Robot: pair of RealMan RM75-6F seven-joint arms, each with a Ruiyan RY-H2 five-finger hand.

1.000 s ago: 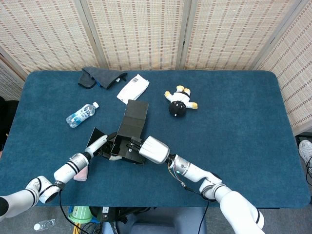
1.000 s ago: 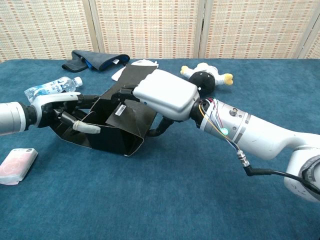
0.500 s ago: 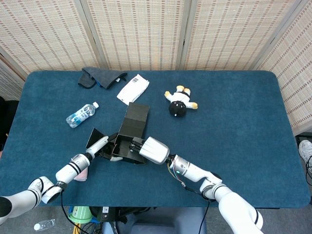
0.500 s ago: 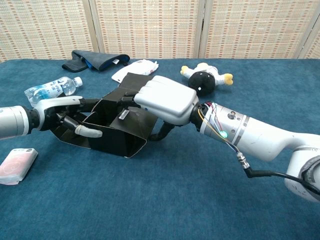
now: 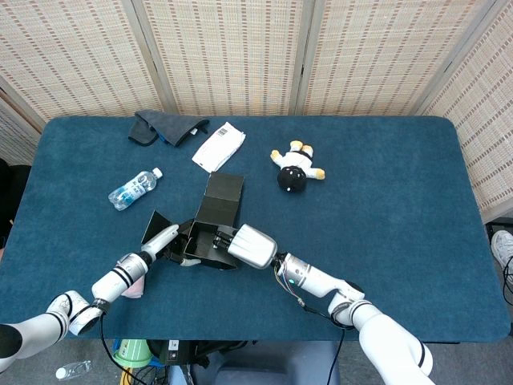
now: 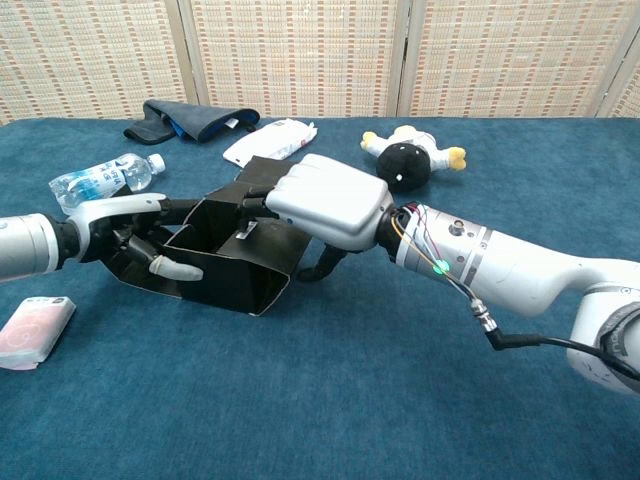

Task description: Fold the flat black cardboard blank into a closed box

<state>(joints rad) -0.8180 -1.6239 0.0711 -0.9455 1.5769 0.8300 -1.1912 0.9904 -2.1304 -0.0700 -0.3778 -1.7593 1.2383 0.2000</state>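
Sitting between both hands, the black cardboard box (image 6: 232, 262) is half-formed, its walls up and open on top, with one long flap (image 5: 222, 195) sticking out toward the far side of the table (image 5: 385, 184). The left hand (image 6: 125, 235) is at the box's left end, fingers wrapped around the wall there, so it's gripping the cardboard. The right hand (image 6: 320, 200) covers the box's right end from above, fingers reaching down inside and thumb outside the wall, so it's holding the box too.

The cardboard is matte black, thin and creased into flat panels, with a small white label inside. The table is covered in dark blue carpet-like fabric.

Left of the box there's a clear plastic water bottle (image 5: 134, 188) lying on its side. Beyond the box are a white crinkly packet (image 5: 219, 146) and a folded dark grey cloth (image 5: 163, 127). Beyond and right of the box lies a plush toy (image 5: 295, 168), black, white and yellow. Near the left hand's wrist, a small pink pack (image 6: 33, 331) lies flat.
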